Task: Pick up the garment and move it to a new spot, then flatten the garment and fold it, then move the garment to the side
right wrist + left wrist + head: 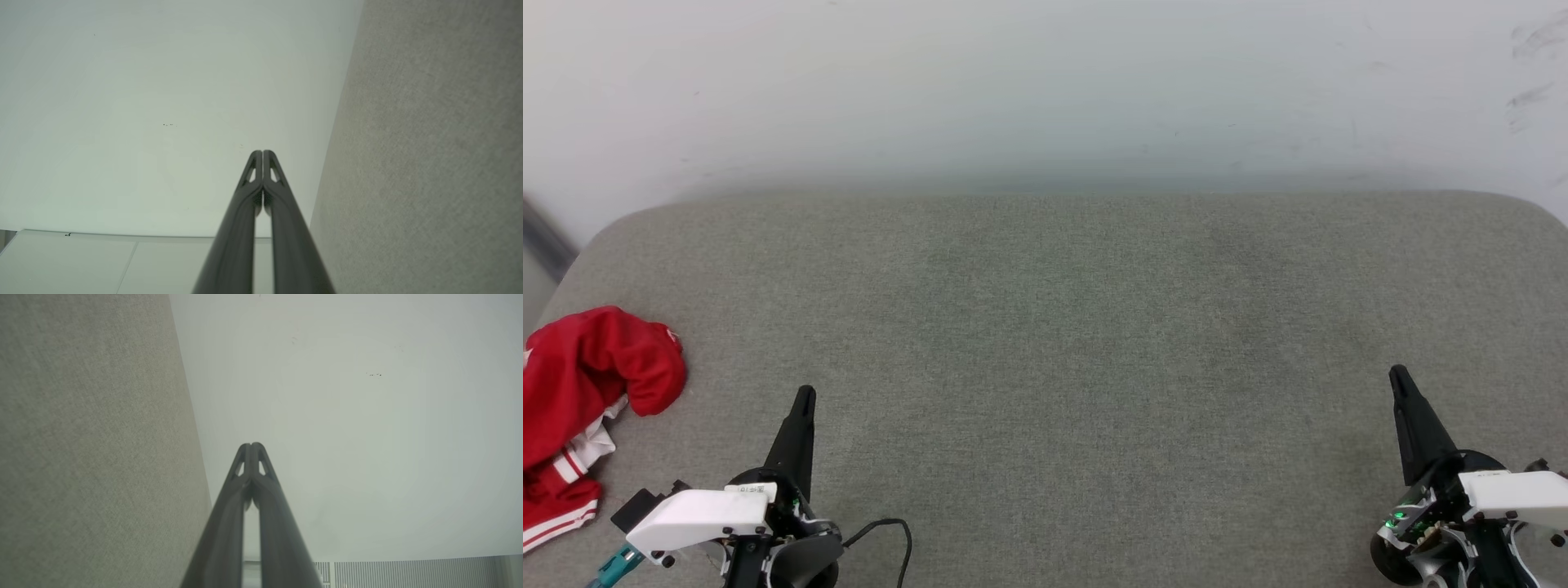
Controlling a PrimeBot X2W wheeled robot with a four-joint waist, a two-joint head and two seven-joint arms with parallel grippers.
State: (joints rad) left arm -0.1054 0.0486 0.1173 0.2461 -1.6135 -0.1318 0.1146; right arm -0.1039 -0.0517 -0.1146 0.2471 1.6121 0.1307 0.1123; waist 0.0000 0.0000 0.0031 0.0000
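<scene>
One garment point(588, 376), one padded surface point(1045, 343).

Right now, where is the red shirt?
In the head view, the red garment lies crumpled at the left edge of the grey cushioned surface, just left of the left gripper and apart from it.

no readable text — label point(752, 489) on left pincer point(805, 395) too blurred
</scene>
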